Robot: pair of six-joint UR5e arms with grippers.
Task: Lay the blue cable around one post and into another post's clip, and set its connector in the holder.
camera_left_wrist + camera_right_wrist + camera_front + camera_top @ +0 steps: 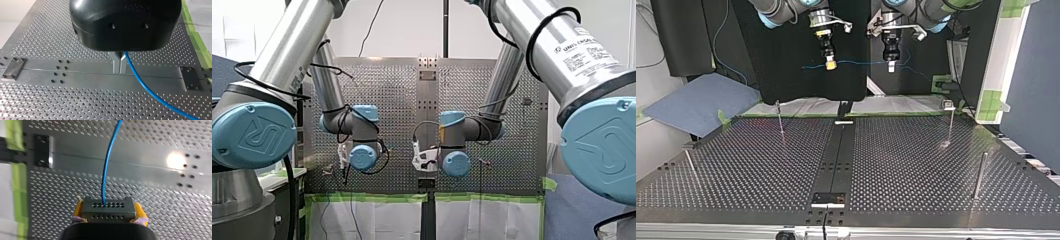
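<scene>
Right gripper [107, 213]: yellow pads [139, 210] closed on the two sides of the dark, perforated connector [107, 206]. The blue cable [107, 162] leaves the connector's face and runs straight ahead of the gripper, clear of the tabletop [155, 202] beneath. Left gripper [119, 65]: metal fingers pinched shut on the same cable further along its run, with the free length falling away beside and below the fingers. Seen from across the table, the cable spans the gap between the two grippers as a nearly level line (slightly slack rather than taut), both grippers raised above the posts [780, 118] that stand below them. Handling, as judged: the cable is thin, light and limp, so it will sag and swing wherever unsupported and is best guided by a pinch close to the point being laid. The connector is small, rigid and blocky, suited to a firm grip on its flat sides. Hard to make out: the clip on any post, which fixture is the holder, and where the cable's far end lies, since it passes out of both wrist views.
</scene>
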